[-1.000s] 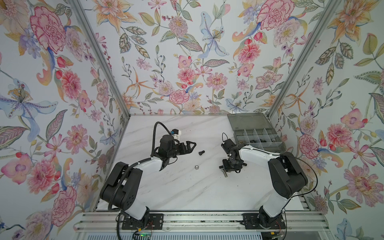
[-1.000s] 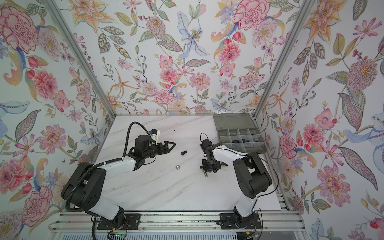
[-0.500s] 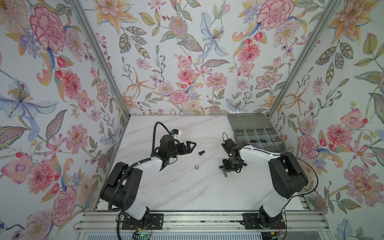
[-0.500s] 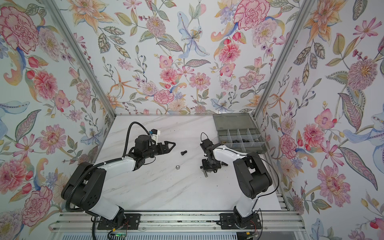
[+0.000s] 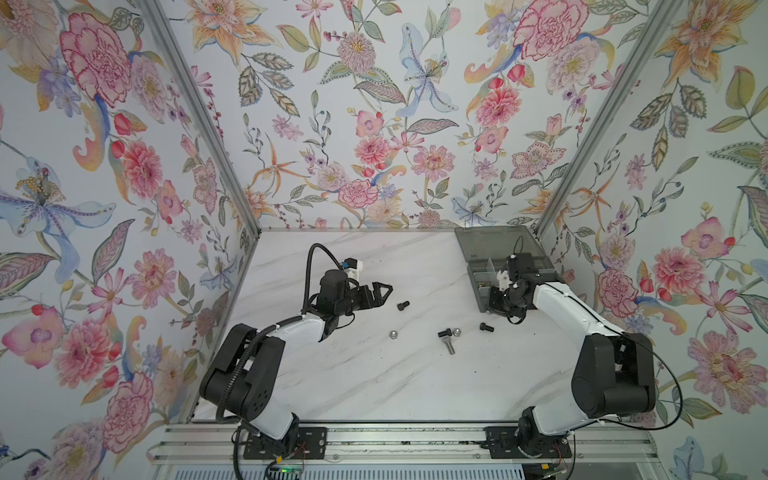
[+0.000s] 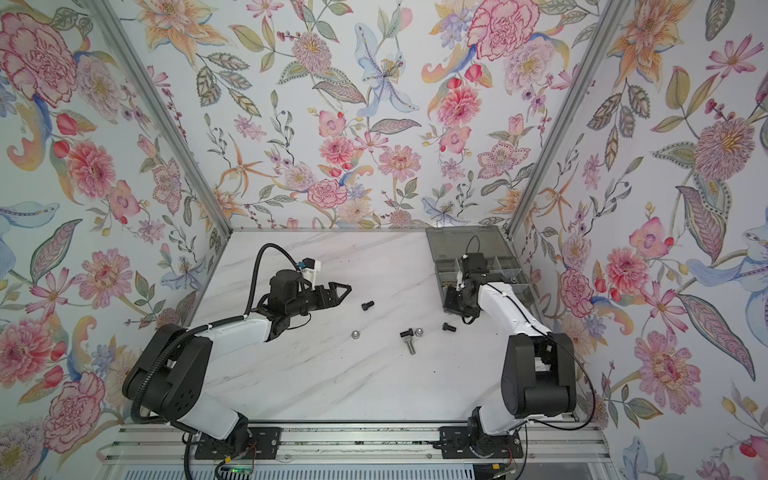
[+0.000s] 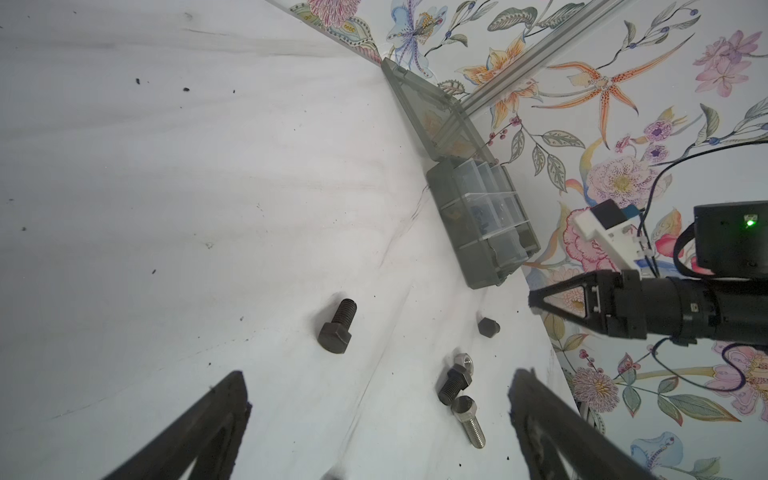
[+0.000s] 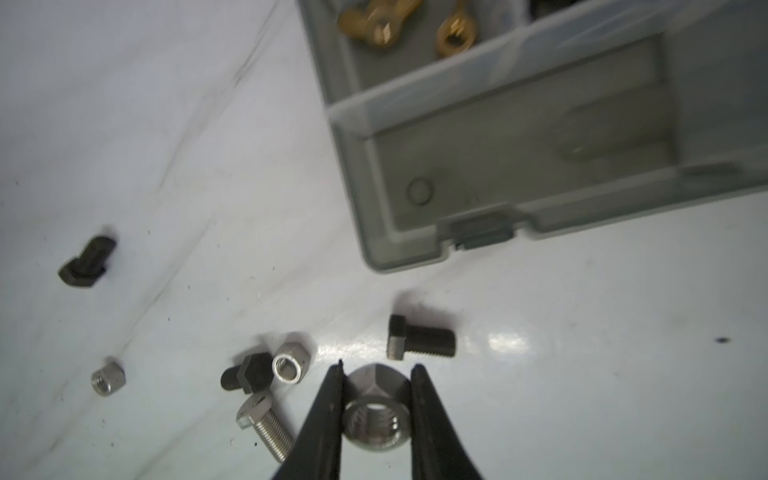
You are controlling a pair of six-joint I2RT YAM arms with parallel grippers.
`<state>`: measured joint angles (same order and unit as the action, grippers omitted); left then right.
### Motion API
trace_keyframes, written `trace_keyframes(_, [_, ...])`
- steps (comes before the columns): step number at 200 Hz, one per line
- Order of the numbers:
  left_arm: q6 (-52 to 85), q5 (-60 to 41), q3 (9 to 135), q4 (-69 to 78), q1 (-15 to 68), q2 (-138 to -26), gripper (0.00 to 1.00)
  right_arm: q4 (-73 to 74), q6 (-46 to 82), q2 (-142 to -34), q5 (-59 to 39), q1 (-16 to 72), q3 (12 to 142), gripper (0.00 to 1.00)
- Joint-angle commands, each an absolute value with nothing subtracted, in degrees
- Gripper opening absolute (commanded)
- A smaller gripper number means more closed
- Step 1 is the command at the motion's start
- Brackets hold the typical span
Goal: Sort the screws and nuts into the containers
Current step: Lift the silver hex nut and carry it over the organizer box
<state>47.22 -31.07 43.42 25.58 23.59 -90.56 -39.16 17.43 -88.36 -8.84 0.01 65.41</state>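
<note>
Right hand grips a silver nut between its fingertips, bore facing back toward the wrist, just beside the box's corner; left hand gapes open.

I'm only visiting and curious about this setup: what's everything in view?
black bolts: three, black, loose on the table
silver bolt: one, silver, beside a black bolt
small nuts: two, silver, on the table
big nut: one, silver, in the right gripper
wing nuts: two visible, brass, in a box cell
box: one, smoky grey, lid open, far right corner
table: one, white marble
walls: three, floral, around the table
left gripper: one, black, open over the table
right gripper: one, black, shut on the big nut
</note>
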Motion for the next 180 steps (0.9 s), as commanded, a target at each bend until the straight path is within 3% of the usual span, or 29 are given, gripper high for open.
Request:
trace_keyframes(1, [45.7,-31.7,42.9,26.5,24.2,-90.7,0.99,-39.6,16.3,-88.7,-10.0,-8.0,70.2,0.0])
trace_keyframes(58, [46.0,-31.5,42.0,27.3,24.2,-90.1,0.99,-38.2,18.6,-100.8,-11.3,-21.9,85.1,0.0])
trace_keyframes(133, [46.9,-32.6,41.8,29.2,24.3,-90.2,1.0,-38.1,23.3,-119.1,-10.4,-23.5,103.8,0.01])
trace_keyframes(180, [46.5,-32.7,42.4,28.6,24.3,-90.6,0.99,-38.2,23.7,-125.1,-8.4,-23.0,108.7,0.02])
